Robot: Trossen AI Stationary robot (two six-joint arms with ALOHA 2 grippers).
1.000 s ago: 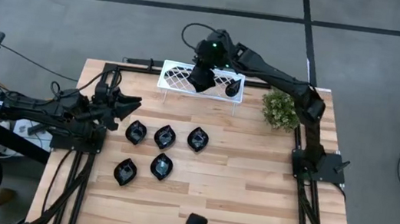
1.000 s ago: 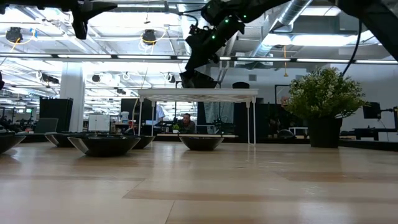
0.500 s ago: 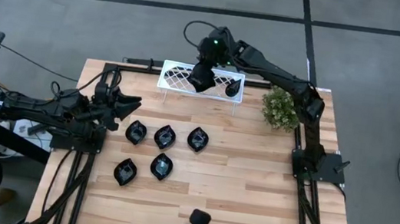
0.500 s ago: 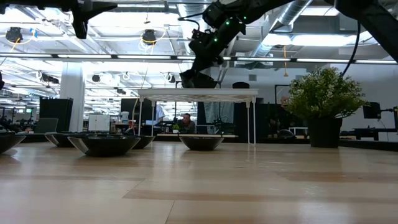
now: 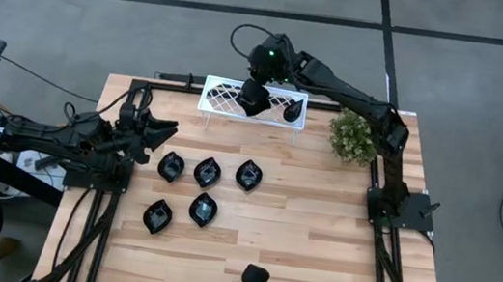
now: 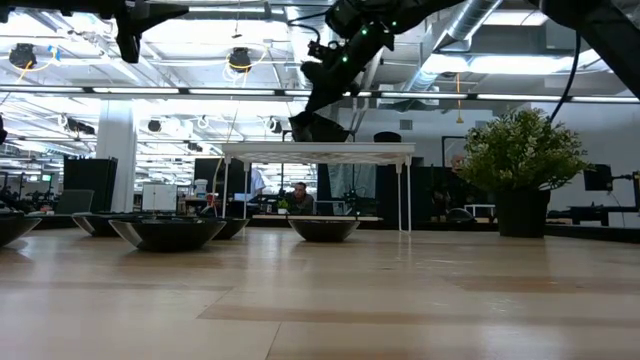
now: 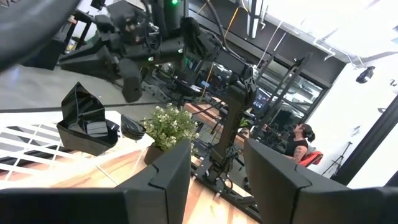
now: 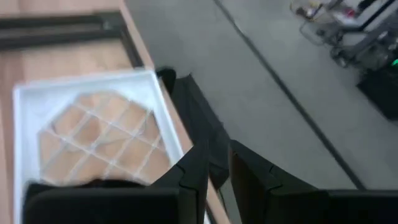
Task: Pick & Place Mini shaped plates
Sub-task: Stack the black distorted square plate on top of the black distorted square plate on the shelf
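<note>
The right arm stretches from its base at the table's (image 5: 314, 256) right edge across the far side, its wrist bent down so the right gripper (image 5: 255, 96) hangs over the middle of the white lattice rack (image 5: 221, 98). In the right wrist view the gripper's two fingers (image 8: 196, 171) stand close together, holding nothing, above a square black plate (image 8: 193, 121) on the rack's lattice. In the left wrist view that plate (image 7: 87, 118) sits tilted on the rack, and another dark dish (image 5: 291, 112) lies just beside it toward the rack's right end. The small green plant (image 5: 351, 138) stands near the rack at the table's right side. Five leaf-shaped black plates (image 5: 208, 171) rest on the wood in two rows, three nearer the rack and two (image 5: 157, 216) nearer the front. The left arm is raised high at the table's left edge, its left gripper (image 5: 167, 130) pointing toward the table's middle, jaws spread and empty, just beside the leftmost plate.
</note>
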